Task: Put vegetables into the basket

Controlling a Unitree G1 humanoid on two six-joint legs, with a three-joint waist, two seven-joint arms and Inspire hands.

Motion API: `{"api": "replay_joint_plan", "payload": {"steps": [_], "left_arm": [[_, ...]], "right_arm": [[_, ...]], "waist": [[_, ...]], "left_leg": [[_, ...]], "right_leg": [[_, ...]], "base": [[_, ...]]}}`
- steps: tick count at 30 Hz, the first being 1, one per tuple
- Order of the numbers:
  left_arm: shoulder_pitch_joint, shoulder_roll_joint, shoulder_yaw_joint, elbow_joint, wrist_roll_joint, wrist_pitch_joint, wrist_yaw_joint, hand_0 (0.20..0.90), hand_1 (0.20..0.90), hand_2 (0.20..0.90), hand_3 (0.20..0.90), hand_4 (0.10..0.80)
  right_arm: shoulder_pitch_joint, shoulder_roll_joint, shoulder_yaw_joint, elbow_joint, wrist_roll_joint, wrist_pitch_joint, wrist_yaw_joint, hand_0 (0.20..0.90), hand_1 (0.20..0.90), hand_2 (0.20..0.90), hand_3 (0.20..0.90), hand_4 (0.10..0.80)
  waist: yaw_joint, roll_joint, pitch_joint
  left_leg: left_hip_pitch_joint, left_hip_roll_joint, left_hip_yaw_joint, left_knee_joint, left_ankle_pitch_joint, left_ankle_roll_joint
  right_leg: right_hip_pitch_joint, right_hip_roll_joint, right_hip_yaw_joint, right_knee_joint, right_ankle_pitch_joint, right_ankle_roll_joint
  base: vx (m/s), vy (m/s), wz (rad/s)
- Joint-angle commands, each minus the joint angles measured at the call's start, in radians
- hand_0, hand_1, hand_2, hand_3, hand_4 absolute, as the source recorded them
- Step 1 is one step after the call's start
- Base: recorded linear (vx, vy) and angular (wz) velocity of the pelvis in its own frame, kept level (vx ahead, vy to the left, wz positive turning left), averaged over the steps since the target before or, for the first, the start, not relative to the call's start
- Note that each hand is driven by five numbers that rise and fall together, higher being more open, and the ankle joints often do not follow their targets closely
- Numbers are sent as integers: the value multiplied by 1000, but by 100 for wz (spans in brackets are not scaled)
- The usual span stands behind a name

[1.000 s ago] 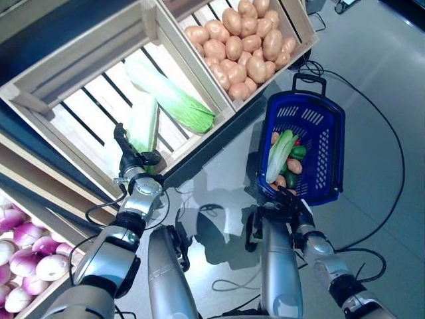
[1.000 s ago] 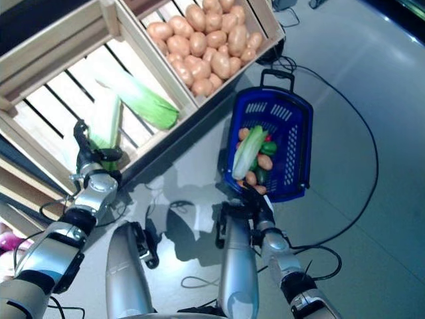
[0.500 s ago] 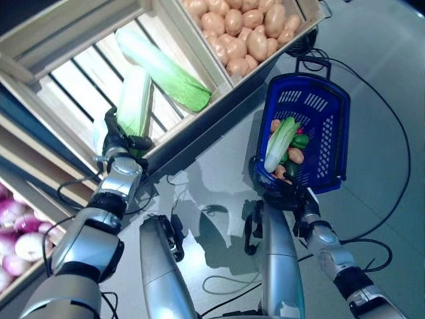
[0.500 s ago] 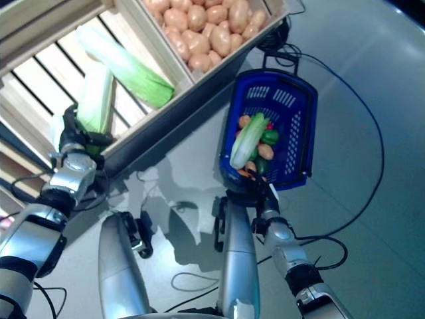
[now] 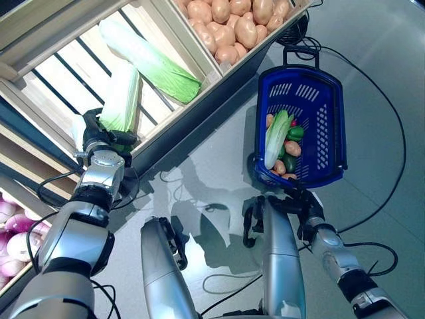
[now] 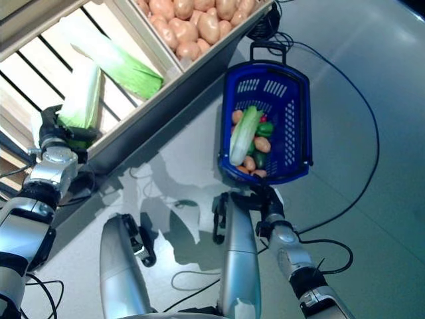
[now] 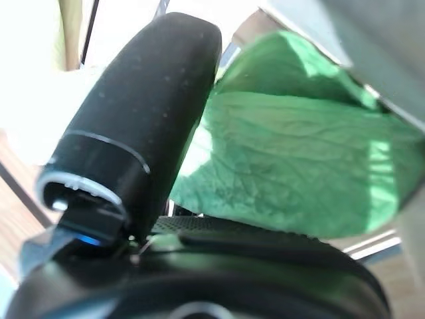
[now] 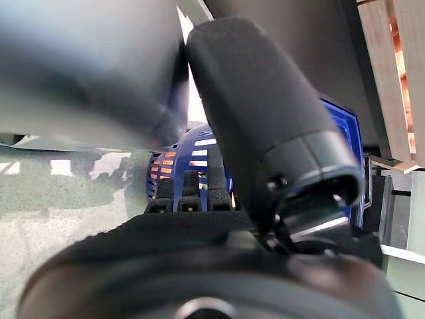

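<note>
A pale napa cabbage (image 5: 123, 100) lies in a slatted wooden crate (image 5: 63, 66), its green leafy end toward me. My left hand (image 5: 101, 138) is closing on that leafy end (image 7: 292, 159), thumb over the leaves. A second cabbage (image 5: 151, 61) lies beside it, further back. The blue basket (image 5: 332, 126) sits on the grey floor at the right, holding a cabbage (image 5: 275, 136), potatoes and green vegetables. My right hand (image 5: 300, 201) is at its near rim, fingers (image 8: 192, 189) open.
A crate of potatoes (image 5: 232, 20) stands behind the basket. Purple-white onions (image 5: 12, 232) fill a lower crate at the far left. The cabbage crate's front wall (image 5: 199, 100) runs between my left hand and the basket. A black basket handle (image 5: 297, 50) points away.
The camera has shifted, sliding the crates up and left. My left hand's fingers, straight a second ago, are starting to close round the cabbage's leafy end. The right hand stays at the basket rim.
</note>
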Motion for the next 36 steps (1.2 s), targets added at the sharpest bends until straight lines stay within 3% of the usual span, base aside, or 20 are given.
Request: {"api": "replay_joint_plan", "payload": {"steps": [1, 12, 16, 20, 23, 27, 31, 36], "left_arm": [[104, -44, -5, 70, -29, 47, -16, 300, 300, 300, 300, 400], [199, -47, 64, 35, 26, -110, 129, 300, 300, 300, 300, 400], [268, -42, 97, -25, 115, -165, 176, 300, 300, 300, 300, 400], [355, -43, 138, -122, 189, -224, 188, 300, 300, 300, 300, 400], [412, -71, 175, -160, 200, -260, 200, 300, 300, 300, 300, 400], [526, -174, 240, -184, 173, -313, 219, 300, 300, 300, 300, 400], [572, -244, 239, -193, 157, -342, 233, 300, 300, 300, 300, 400], [612, -340, 229, -249, 132, -450, 177, 300, 300, 300, 300, 400]], "right_arm": [[12, 5, 3, -33, 35, -44, -40, 900, 900, 900, 900, 800], [28, 28, 16, -3, 20, -89, -15, 900, 900, 900, 900, 800], [81, 36, 6, -17, 22, -115, -18, 900, 900, 900, 900, 800], [139, 71, -24, -19, 18, -134, -32, 900, 900, 900, 900, 800], [165, 100, -43, -22, 24, -153, -18, 900, 900, 900, 900, 800], [214, 154, -62, -33, 4, -179, -15, 900, 900, 900, 900, 800], [223, 174, -66, -44, 34, -180, -10, 900, 900, 900, 900, 800], [199, 229, -99, -36, 190, -172, -12, 900, 900, 900, 900, 800]], "waist": [[-3, 1, -23], [16, 22, -72], [29, 34, -103], [48, 43, -161], [55, 46, -185], [63, 59, -235], [67, 64, -270], [89, 72, -327]], "left_leg": [[25, 9, 25, -110, 32, 15], [315, 13, 106, -428, 134, 21], [465, -4, 140, -593, 187, 27], [648, -43, 177, -803, 258, 43], [718, -57, 184, -877, 279, 40], [860, -89, 209, -1037, 341, 26], [976, -123, 223, -1201, 407, 13], [1097, -159, 221, -1425, 499, -5]], "right_leg": [[67, -51, 21, -86, 61, 66], [341, -64, -8, -384, 128, 52], [476, -78, -32, -511, 169, 45], [646, -72, -71, -687, 234, 43], [722, -70, -89, -759, 249, 48], [904, -38, -156, -970, 301, 48], [1042, 0, -197, -1160, 356, 61], [1187, 43, -238, -1393, 455, 88]], "base": [[7, 3, 10], [39, 17, -5], [75, 1, 1], [82, -44, 4], [82, -24, 2], [66, -21, 1], [51, -22, 4], [44, -47, 6]]}}
